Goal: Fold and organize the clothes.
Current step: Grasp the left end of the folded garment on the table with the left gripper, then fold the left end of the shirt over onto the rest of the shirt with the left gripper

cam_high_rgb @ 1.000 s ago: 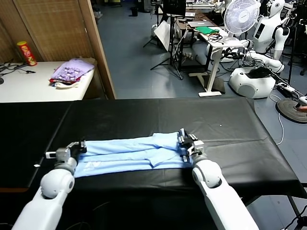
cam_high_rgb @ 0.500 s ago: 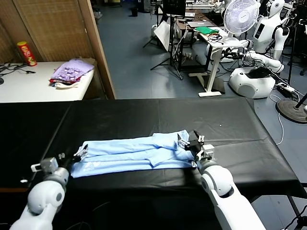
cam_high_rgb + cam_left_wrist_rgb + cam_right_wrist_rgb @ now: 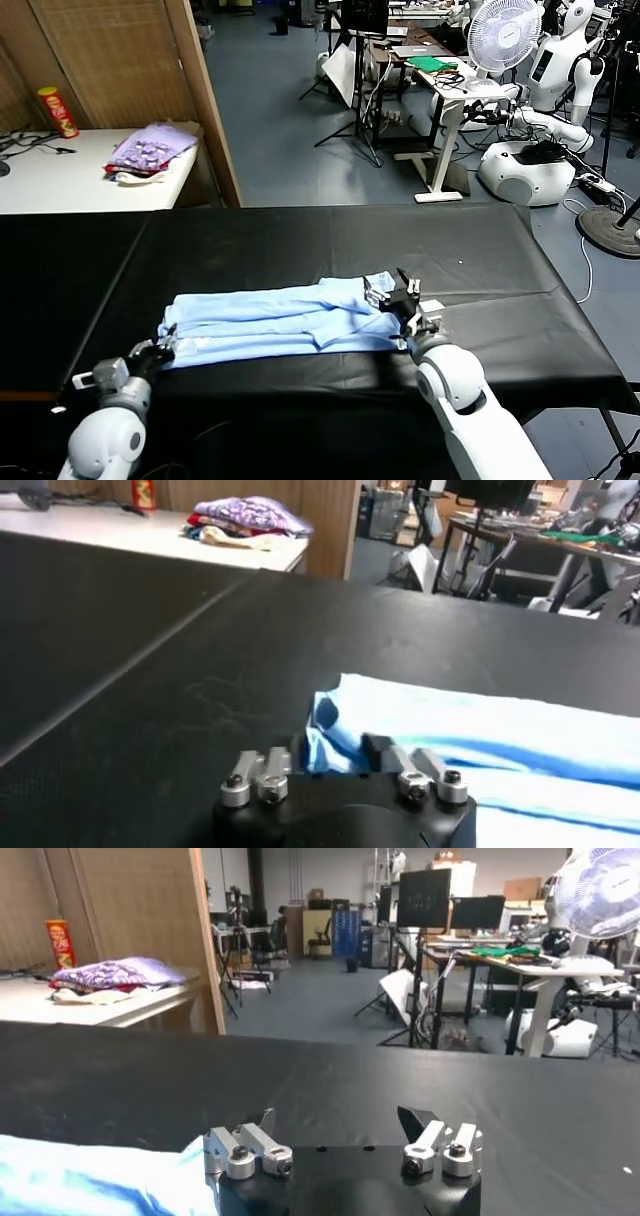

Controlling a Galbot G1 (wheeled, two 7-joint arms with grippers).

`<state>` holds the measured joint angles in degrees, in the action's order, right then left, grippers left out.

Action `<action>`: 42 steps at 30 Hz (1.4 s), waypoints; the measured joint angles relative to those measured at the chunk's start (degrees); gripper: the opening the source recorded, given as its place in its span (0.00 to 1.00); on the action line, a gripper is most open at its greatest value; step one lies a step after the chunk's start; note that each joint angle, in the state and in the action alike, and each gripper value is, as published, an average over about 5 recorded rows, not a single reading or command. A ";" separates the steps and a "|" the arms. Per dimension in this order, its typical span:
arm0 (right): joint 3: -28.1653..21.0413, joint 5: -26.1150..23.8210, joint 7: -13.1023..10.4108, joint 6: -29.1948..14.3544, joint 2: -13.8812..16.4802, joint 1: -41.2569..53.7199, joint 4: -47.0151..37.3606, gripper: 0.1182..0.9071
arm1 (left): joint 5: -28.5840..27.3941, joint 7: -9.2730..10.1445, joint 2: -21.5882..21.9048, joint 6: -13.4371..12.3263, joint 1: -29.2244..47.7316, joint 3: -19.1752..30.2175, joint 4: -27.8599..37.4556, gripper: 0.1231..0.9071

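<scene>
- Black table (image 3: 300, 240): T-shirt (image 3: 270, 320) lies folded lengthwise near me.
- My left gripper (image 3: 150, 352) is about half open, closing on the shirt's left edge; a thin pinch could slip.
- My right gripper (image 3: 400, 295) gapes empty at the right end.

A black-covered table (image 3: 480, 250) carries the folded light-blue T-shirt (image 3: 270, 322).

T-shirt (image 3: 275, 322): plain pale light blue, no print | table cover (image 3: 300, 245): black | cloth pile (image 3: 150, 147), far left: purple, patterned | side table (image 3: 60, 180), far left: white | can (image 3: 55, 110), far left: red and yellow | fan (image 3: 503, 33), far right: white | floor (image 3: 270, 110): grey-blue
</scene>
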<state>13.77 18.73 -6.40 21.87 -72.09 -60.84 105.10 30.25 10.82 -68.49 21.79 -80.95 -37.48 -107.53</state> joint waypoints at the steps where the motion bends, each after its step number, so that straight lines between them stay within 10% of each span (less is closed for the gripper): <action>1: 0.05 -0.03 -0.02 0.00 -0.05 -0.11 0.15 0.86 | -0.90 -0.31 -0.02 -0.24 0.08 0.01 0.11 0.09; 18: 0.57 -0.83 -1.25 1.87 -0.69 -1.57 4.11 0.86 | -28.57 -2.43 15.74 -7.18 -0.88 -5.71 5.71 0.03; 25: 1.85 -1.74 -1.34 1.92 -0.60 -3.29 4.84 0.86 | -20.29 -3.06 13.44 -1.31 1.26 0.09 -0.96 0.03; 32: 3.25 -2.66 -1.32 1.93 -0.67 -4.75 5.30 0.86 | -6.24 0.98 5.16 4.42 5.77 10.69 -8.58 0.03; 42: 3.19 -3.87 -1.09 1.91 -1.58 -4.97 4.29 0.86 | -1.30 2.43 -2.89 4.43 10.77 18.89 -8.96 0.03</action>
<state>16.96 14.86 -7.48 23.77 -73.67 -65.82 109.39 28.95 13.24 -71.39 26.22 -70.19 -18.59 -116.49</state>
